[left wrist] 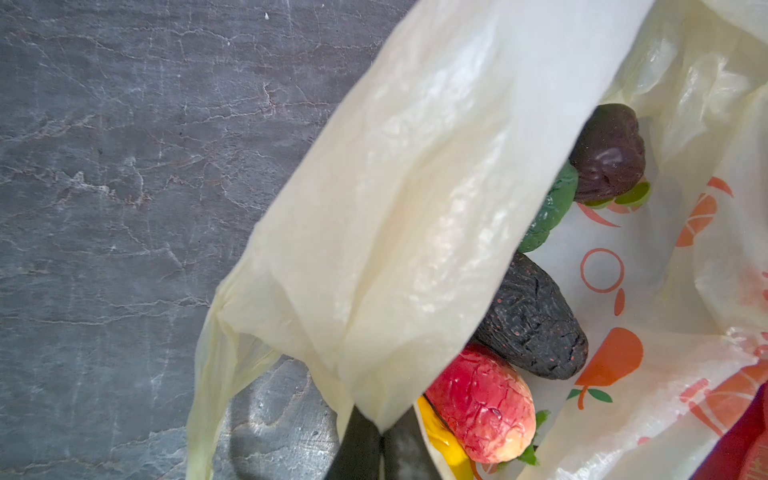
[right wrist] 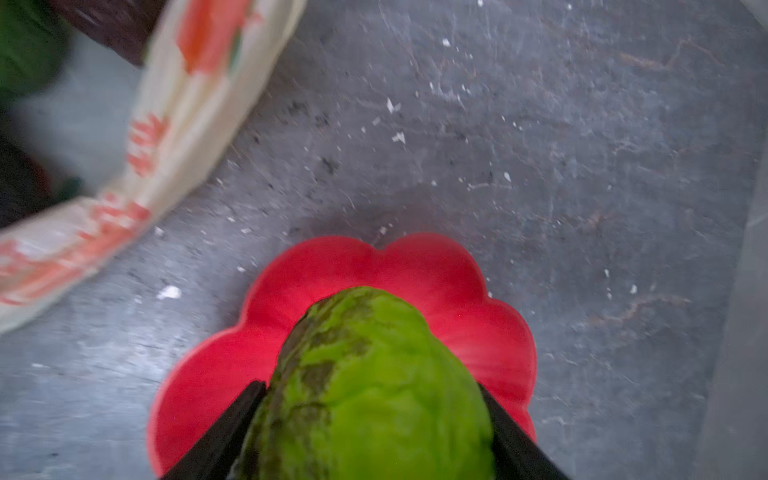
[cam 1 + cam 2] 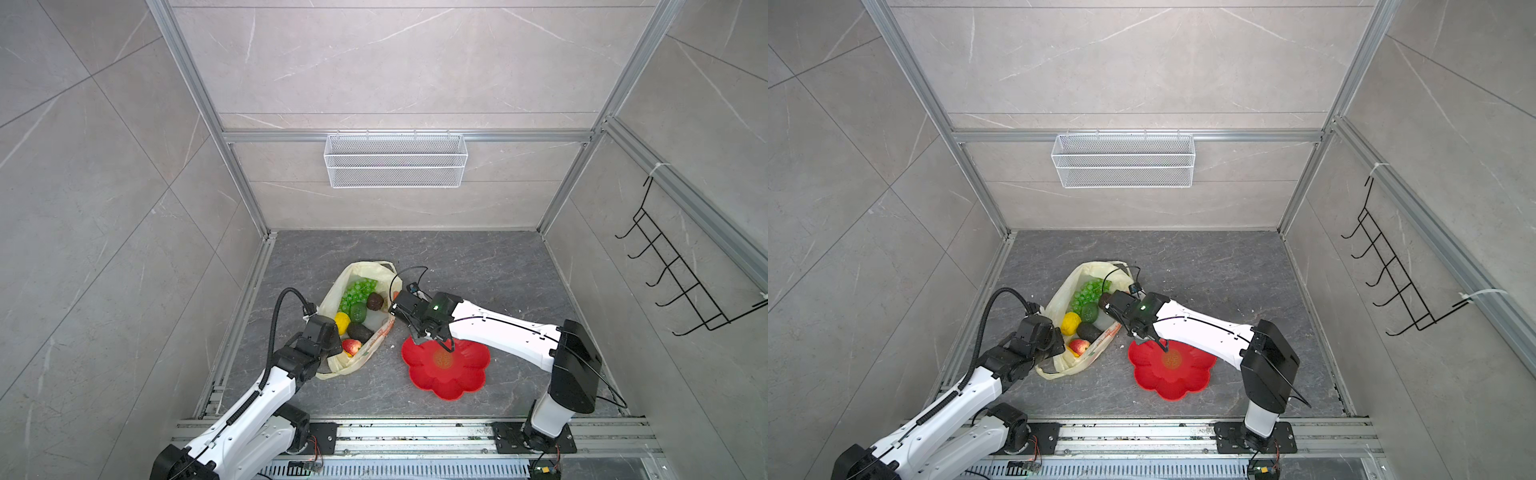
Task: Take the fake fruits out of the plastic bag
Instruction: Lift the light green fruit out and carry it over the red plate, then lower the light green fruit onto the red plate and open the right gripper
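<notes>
The plastic bag (image 3: 328, 297) lies open on the dark floor, left of centre in both top views. Inside it lie green grapes (image 3: 358, 290), a dark mangosteen (image 3: 375, 301), a bumpy green ball (image 3: 358, 311), a yellow lemon (image 3: 342, 322), an avocado (image 3: 360, 332) and a red fruit (image 3: 351, 346). My left gripper (image 1: 381, 436) is shut on the bag's near rim (image 1: 415, 208), holding it up. The left wrist view also shows a yellow banana (image 1: 444, 446) under the red fruit (image 1: 482, 403). My right gripper (image 2: 372, 385) is shut on a bright green, dark-streaked fruit (image 2: 374, 345) above the red plate (image 2: 224, 374).
The red flower-shaped plate (image 3: 461, 374) lies right of the bag. A white wire basket (image 3: 395, 160) hangs on the back wall. A black hook rack (image 3: 681, 274) hangs on the right wall. Aluminium rails (image 3: 415, 432) run along the front edge. White crumbs dot the floor.
</notes>
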{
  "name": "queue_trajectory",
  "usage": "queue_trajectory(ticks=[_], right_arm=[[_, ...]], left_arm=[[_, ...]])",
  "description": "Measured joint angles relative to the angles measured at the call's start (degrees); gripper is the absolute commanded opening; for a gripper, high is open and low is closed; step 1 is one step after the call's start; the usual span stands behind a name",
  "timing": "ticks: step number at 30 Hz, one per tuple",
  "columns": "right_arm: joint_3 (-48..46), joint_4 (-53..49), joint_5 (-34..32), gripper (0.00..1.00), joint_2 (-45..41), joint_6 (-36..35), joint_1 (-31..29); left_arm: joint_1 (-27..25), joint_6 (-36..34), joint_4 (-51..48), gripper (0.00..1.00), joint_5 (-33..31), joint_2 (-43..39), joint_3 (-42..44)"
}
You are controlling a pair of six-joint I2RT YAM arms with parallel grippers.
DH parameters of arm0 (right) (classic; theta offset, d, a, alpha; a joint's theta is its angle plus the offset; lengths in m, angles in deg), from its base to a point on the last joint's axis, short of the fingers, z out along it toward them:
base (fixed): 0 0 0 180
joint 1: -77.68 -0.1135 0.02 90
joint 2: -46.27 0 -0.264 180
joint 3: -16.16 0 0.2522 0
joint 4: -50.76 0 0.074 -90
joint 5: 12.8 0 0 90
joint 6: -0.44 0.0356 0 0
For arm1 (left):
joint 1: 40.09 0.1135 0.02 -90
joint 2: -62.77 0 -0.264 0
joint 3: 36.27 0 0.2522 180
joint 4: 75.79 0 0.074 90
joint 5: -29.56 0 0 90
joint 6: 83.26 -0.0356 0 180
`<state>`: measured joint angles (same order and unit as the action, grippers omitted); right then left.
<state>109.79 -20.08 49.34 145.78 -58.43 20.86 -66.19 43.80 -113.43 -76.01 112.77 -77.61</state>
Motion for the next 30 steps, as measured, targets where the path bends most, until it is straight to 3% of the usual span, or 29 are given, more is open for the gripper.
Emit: queue_trajectory(ticks=[13, 30], right_arm=[[-6.43, -9.33, -1.97, 0.71, 3.87, 4.42, -0.02], [-7.8, -14.03, -3.08, 0.73, 8.79, 7.28, -0.07]], left_arm=[[0.0, 0.0, 0.0, 0.0, 0.0, -0.09, 0.0], [0.0, 0.0, -0.02, 0.0, 0.0, -0.02, 0.0]])
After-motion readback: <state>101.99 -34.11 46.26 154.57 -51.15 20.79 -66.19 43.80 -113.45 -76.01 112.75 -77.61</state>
